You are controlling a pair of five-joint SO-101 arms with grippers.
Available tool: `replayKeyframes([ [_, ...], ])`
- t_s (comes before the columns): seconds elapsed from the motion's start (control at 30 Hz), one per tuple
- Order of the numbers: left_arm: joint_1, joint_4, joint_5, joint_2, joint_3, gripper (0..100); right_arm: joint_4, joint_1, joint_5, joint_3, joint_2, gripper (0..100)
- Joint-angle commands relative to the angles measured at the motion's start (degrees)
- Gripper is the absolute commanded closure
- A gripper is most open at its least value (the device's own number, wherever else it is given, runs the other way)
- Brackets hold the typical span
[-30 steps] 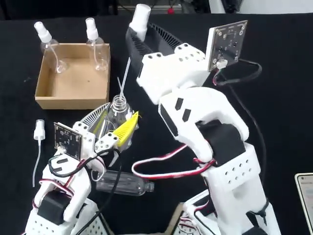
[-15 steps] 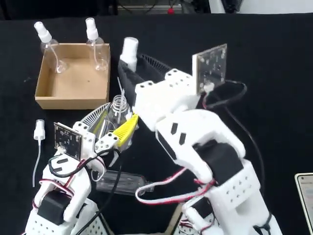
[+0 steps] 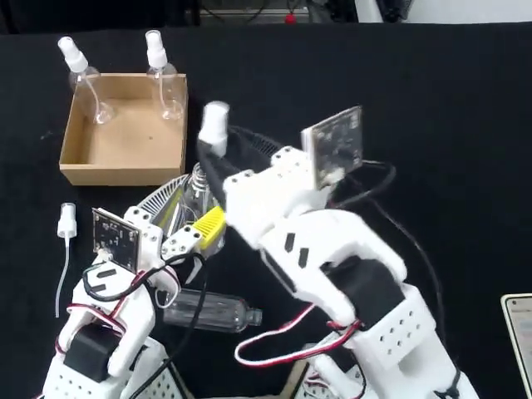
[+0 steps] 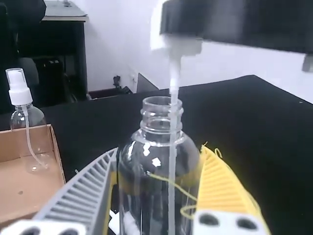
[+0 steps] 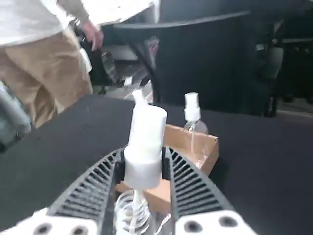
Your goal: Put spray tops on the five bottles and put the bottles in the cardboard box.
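My left gripper [image 3: 194, 218] is shut on a clear uncapped bottle [image 4: 156, 171], held upright between its grey and yellow fingers. My right gripper [image 5: 144, 166] is shut on a white spray top [image 3: 215, 124] just above the bottle's neck [image 4: 161, 108]. The top's thin dip tube [image 4: 173, 161] runs down through the neck into the bottle. Two capped bottles [image 3: 83, 79] [image 3: 165, 83] stand at the far side of the cardboard box [image 3: 125, 170]. Another uncapped bottle [image 3: 212, 311] lies on its side near the left arm's base. A loose spray top [image 3: 66, 224] lies left of that arm.
The table is covered in black cloth [image 3: 465, 108]. A white-edged object [image 3: 519, 320] sits at the right edge. The cardboard box floor [image 3: 125, 145] is bare in its near half.
My right gripper has come down and toward the left arm with the spray top, and its dip tube has gone into the held bottle's neck. The left arm has stayed still.
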Motion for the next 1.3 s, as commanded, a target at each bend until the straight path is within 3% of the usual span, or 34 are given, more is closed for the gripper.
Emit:
replayKeyframes([
  [0.0,0.2,-1.5,0.4,-0.4,-0.7,88,0.4,-2.7,5.2,-0.4,-1.5,97.3],
  [0.9,0.4,-1.3,0.4,-0.4,-0.7,88,2.8,-2.7,6.9,5.5,-8.0,96.9],
  [1.1,0.4,-1.4,0.4,-0.4,-0.7,88,3.1,-4.4,6.9,5.5,-8.0,87.0],
  [1.27,0.4,-1.4,0.4,-0.4,-0.7,88,2.9,-5.8,6.9,5.2,-8.3,85.5],
])
